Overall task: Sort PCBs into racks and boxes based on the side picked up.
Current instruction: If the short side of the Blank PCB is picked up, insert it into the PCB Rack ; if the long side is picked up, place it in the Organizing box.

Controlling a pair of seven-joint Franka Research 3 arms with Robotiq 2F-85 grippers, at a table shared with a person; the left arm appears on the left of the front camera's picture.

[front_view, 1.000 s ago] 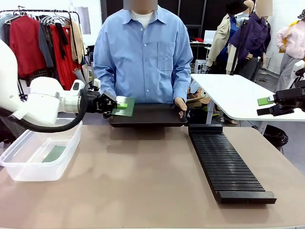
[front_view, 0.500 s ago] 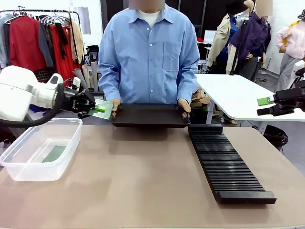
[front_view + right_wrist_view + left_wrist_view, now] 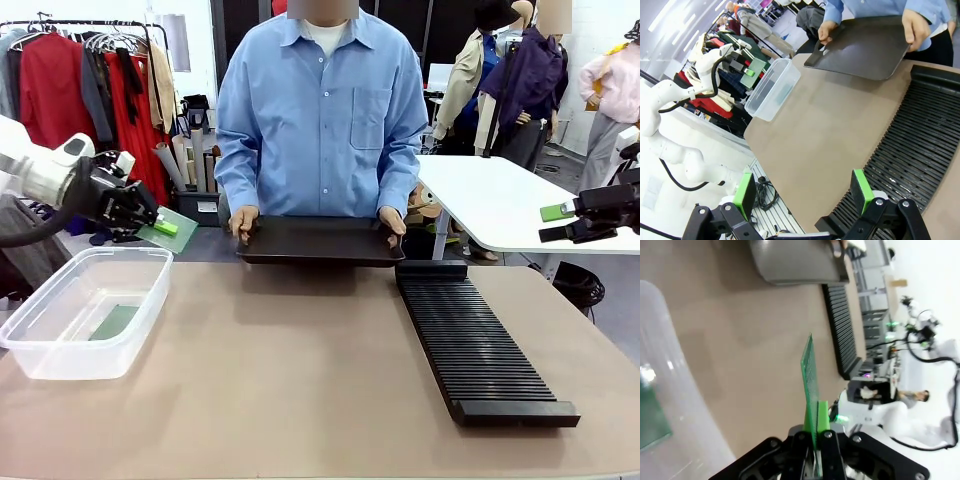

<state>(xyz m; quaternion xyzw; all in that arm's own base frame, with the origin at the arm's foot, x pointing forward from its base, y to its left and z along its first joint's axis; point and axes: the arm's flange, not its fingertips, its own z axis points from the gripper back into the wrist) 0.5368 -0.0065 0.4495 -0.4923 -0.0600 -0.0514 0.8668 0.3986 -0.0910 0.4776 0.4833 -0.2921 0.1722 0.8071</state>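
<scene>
Box (image 3: 60, 345) on the surface (image 3: 300, 400) holds one PCB (image 3: 113, 322); a second PCB (image 3: 172, 230) is clamped in the left claw (image 3: 150, 222); the right claw (image 3: 805, 197) is spread wide.

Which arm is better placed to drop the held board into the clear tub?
Left. The left gripper is shut on the PCB, above the far end of the clear box. The right gripper hangs open to the right of the rack.

black tray (image 3: 320, 243): raised at far table edge | clothes rail (image 3: 90, 80): far left | white table (image 3: 500, 205): far right
</scene>
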